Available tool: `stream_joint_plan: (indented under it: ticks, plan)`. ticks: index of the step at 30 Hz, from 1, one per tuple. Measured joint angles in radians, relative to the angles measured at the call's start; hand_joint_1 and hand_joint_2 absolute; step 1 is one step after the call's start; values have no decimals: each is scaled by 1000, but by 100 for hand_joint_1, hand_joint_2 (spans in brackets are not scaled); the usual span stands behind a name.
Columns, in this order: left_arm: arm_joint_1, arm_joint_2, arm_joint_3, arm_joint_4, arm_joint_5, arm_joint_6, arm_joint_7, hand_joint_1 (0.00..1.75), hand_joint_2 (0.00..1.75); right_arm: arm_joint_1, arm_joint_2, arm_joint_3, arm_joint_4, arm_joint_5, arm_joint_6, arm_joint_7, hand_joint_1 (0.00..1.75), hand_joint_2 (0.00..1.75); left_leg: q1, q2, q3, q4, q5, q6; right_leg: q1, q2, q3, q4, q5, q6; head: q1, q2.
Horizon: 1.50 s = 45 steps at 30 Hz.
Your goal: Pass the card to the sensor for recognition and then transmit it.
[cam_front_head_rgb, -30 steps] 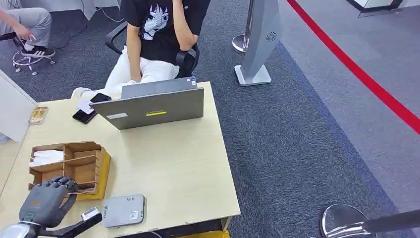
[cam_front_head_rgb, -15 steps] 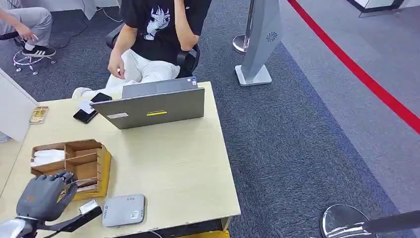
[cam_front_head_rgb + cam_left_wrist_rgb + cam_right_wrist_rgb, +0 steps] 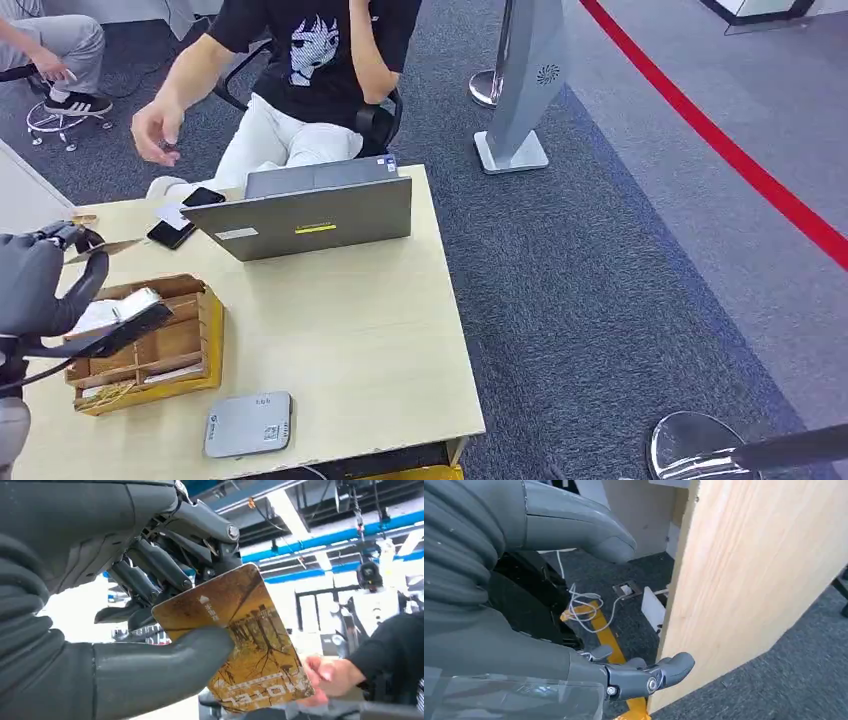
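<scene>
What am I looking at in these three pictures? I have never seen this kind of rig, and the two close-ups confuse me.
It is a humanoid robot with two arms, each ending in a many-fingered hand. The wide picture comes from a camera on its head, looking down at a table. On it lie a laptop, a wooden compartment box, a grey sensor pad and phones. A person sits behind, reaching out. The close-ups come from cameras at each wrist. The left hand pinches a brown card between thumb and fingers. The right hand hangs beside the table's edge and holds nothing.
</scene>
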<state>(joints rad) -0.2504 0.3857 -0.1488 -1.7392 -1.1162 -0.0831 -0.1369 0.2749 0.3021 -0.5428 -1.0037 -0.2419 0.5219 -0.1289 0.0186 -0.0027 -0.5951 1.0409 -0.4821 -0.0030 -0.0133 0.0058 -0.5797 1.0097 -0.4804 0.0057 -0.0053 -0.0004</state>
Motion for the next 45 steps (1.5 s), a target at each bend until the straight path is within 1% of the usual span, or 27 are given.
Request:
stream_joint_plan:
  ticks: [3, 5, 8, 13, 19, 20, 21, 29, 32, 35, 36, 38, 39, 41, 43, 45]
  plan:
    - [-33, 2, 0, 10, -12, -22, 24, 175, 175, 0, 0, 0, 1, 1, 0, 5, 0, 175, 0, 0, 0, 0, 0, 0, 0, 0, 0, 0, 0, 0, 0, 0]
    - [-52, 6, 0, 34, -20, -34, 43, 175, 175, 0, 0, 0, 3, 3, 2, 10, 0, 175, 0, 0, 0, 0, 0, 0, 0, 0, 0, 0, 0, 0, 0, 0]
    - [-70, 8, 0, 71, -21, -40, 56, 175, 175, -1, 0, 0, 6, 3, 3, 11, 0, 175, 0, 0, 0, 0, 0, 0, 0, 0, 0, 0, 0, 0, 0, 0]
    - [-73, 8, 5, 107, -23, -36, 60, 175, 175, -1, 0, 0, 11, 2, 5, 11, 0, 175, 0, 0, 0, 0, 0, 0, 0, 0, 0, 0, 0, 0, 0, 0]
    - [-65, -3, 20, 111, -39, -8, 59, 175, 175, -1, 0, 6, 10, -21, -2, 12, 0, 175, 0, 0, 0, 0, 0, 0, 0, 0, 0, 0, 0, 0, 0, 0]
    - [-63, -5, 23, 111, -39, -7, 59, 120, 175, -2, 0, 8, 9, -21, -3, 13, 0, 175, 0, 1, 0, 0, 0, 0, 0, 1, 0, 0, 0, 0, 0, 0]
    - [-61, -7, 26, 111, -39, -4, 56, 0, 175, -2, 0, 10, 9, -22, -6, 14, 0, 175, 0, 1, 0, 0, 0, 0, 0, 1, 0, 0, 0, 0, 0, 0]
    - [-34, -26, 50, 105, -35, 37, 38, 0, 175, -3, 0, 26, 3, -44, -16, 17, 0, 175, 0, 1, 0, 0, 0, 0, 0, 1, 0, 0, 0, 0, 0, 0]
    - [-4, -38, 73, 76, -10, 84, 25, 0, 175, -2, 0, 31, -2, -69, -25, 16, 0, 175, 0, 2, 0, 0, 0, 0, 0, 2, -1, 0, 0, 0, 0, 0]
    - [22, -49, 92, 42, 4, 103, 18, 0, 175, -2, 0, 39, -6, -79, -31, 16, 0, 175, 0, 2, 0, 0, 0, 0, 0, 2, -1, 0, 0, 0, 1, 0]
    - [38, -54, 99, 29, 18, 118, 8, 0, 175, -2, 0, 44, -8, -92, -39, 16, 0, 175, 0, 2, 0, 0, 0, 0, 0, 3, -1, 0, 0, 0, 0, 0]
    - [89, -85, 141, -31, 72, 166, -24, 0, 175, 4, 0, 57, -19, -127, -62, 14, 0, 175, 0, 4, 0, 0, -1, 0, 0, 5, -1, 0, 0, 0, 0, 0]
    - [113, -98, 158, -58, 90, 179, -37, 0, 175, 11, 0, 64, -23, -138, -68, 12, 0, 175, 0, 5, 0, 0, -2, 0, 0, 6, -1, 0, 0, 0, 1, 0]
    - [157, -121, 200, -113, 106, 187, -55, 0, 175, 25, 0, 81, -31, -148, -73, 11, 0, 175, 0, 4, 0, 0, -2, 0, 0, 5, -1, 0, -1, 0, 1, 0]
    - [182, -137, 226, -147, 112, 187, -58, 0, 175, 33, 0, 94, -35, -148, -76, 11, 0, 175, 0, 4, 0, 0, -2, 0, 0, 4, -1, 0, -2, 0, 0, 0]
    - [206, -160, 255, -178, 150, 198, -76, 0, 175, 39, 0, 103, -43, -167, -80, 7, 0, 175, 0, 4, 0, -1, -2, 0, 0, 4, -1, 0, -1, 0, 1, 0]
